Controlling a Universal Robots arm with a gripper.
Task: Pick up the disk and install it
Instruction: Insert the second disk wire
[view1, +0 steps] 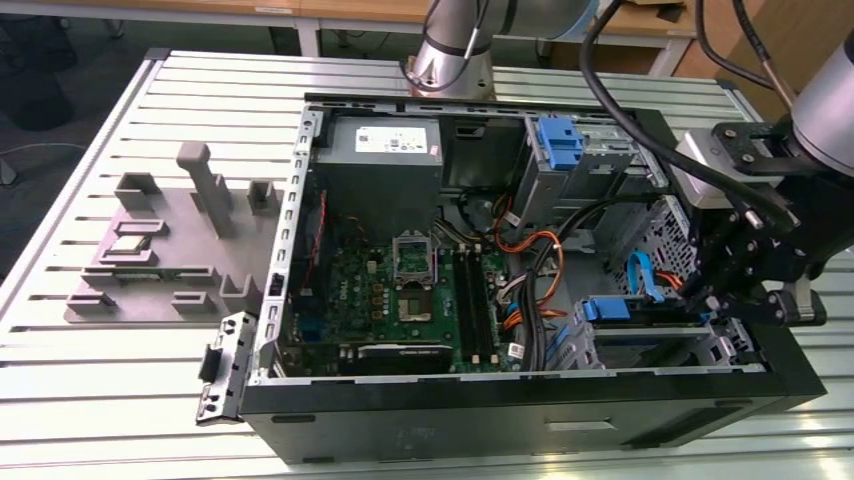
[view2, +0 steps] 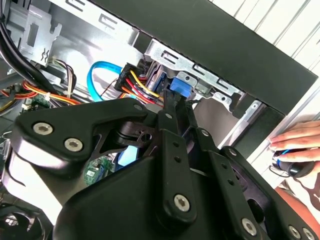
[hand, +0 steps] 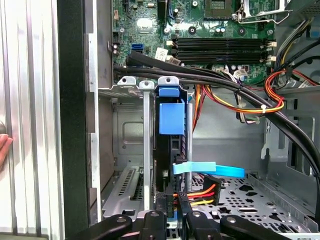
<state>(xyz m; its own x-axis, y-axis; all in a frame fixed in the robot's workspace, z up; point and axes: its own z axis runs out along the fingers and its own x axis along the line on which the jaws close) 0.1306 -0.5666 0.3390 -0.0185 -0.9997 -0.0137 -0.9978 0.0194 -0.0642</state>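
The disk stands on edge in a slot of the metal drive cage at the case's corner, and its blue frame faces the first wrist view. In the exterior view its blue end shows in the lower bay on the exterior view's right. My gripper reaches into that bay with one finger on each side of the disk's near end and looks shut on it. The second wrist view has the fingers meeting at the blue frame. The exterior view places the gripper over the case's right wall.
Black, orange and blue cables cross close beside the disk. The motherboard lies in the open case. A second blue bracket sits in the upper bay. A grey fixture rests on the slotted table. A person's hand is outside the case.
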